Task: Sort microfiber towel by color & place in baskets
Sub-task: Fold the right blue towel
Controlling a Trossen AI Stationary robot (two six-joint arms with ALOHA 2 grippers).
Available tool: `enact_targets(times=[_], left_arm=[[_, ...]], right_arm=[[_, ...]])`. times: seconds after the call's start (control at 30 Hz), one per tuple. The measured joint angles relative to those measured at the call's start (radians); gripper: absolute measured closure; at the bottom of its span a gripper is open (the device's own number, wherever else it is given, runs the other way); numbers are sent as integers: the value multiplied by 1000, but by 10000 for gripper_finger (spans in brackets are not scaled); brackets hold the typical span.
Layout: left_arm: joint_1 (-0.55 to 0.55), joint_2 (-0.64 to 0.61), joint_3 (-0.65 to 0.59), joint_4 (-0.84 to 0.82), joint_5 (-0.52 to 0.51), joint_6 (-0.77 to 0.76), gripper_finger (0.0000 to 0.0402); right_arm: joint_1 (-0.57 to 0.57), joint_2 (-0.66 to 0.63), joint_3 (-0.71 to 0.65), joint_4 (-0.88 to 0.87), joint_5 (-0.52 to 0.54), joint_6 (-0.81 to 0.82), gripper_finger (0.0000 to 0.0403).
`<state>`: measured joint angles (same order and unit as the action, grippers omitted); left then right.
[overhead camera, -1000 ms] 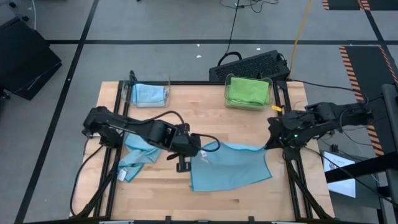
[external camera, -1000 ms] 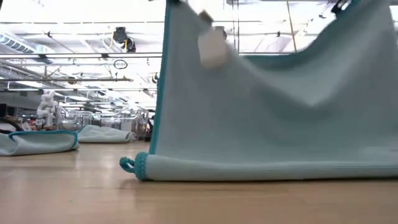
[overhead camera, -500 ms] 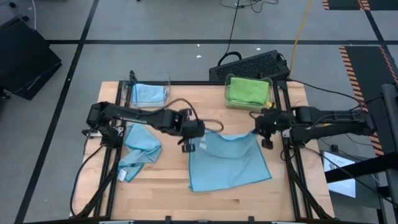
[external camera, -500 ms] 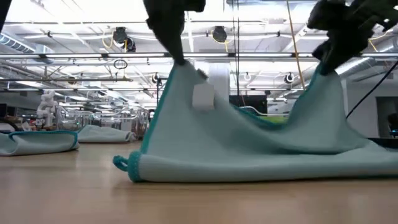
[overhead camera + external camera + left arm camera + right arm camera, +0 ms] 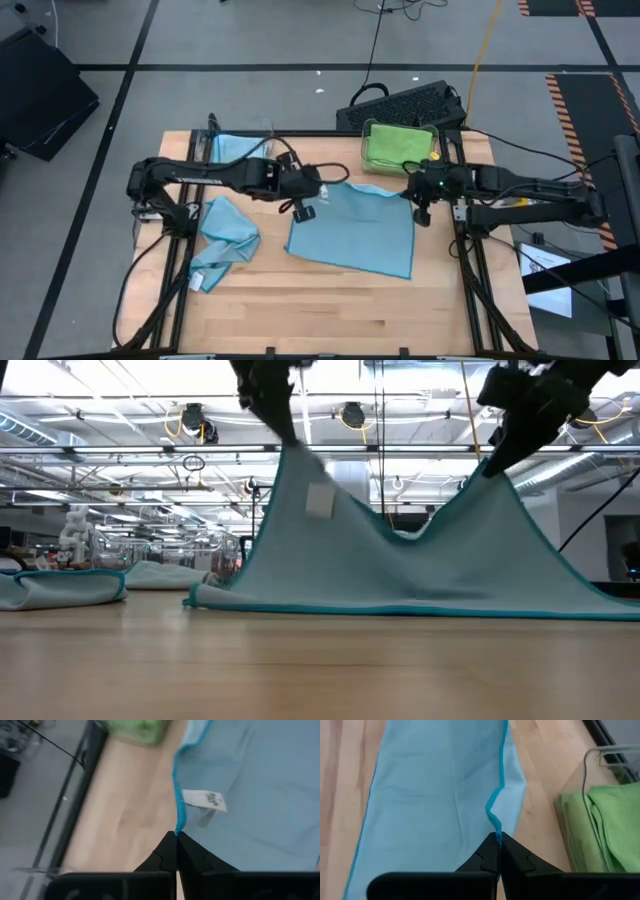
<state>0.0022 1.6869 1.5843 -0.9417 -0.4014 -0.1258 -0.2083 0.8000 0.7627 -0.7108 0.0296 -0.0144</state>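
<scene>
Holding blue towel point(image 5: 352, 227) by two top corners | left claw point(image 5: 302, 206), right claw point(image 5: 420, 212) both clamped | soft, limp, sags mid-span

A light wooden table point(image 5: 330, 300) carries a spread blue towel point(image 5: 355, 235) at centre, a crumpled blue towel point(image 5: 225, 240) at left, two clear baskets point(image 5: 400, 148) along its upper edge.
</scene>
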Motion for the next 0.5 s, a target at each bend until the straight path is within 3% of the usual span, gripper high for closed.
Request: enact_targets(times=[0.27,0.5], left_arm=[[14,3,-131,81,107,12,396],[24,-1,-133,83,285,-23,395]], right_arm=[[-50,18,-54,17,-22,20,403],[-54,-24,-54,8,-212,234,403]])
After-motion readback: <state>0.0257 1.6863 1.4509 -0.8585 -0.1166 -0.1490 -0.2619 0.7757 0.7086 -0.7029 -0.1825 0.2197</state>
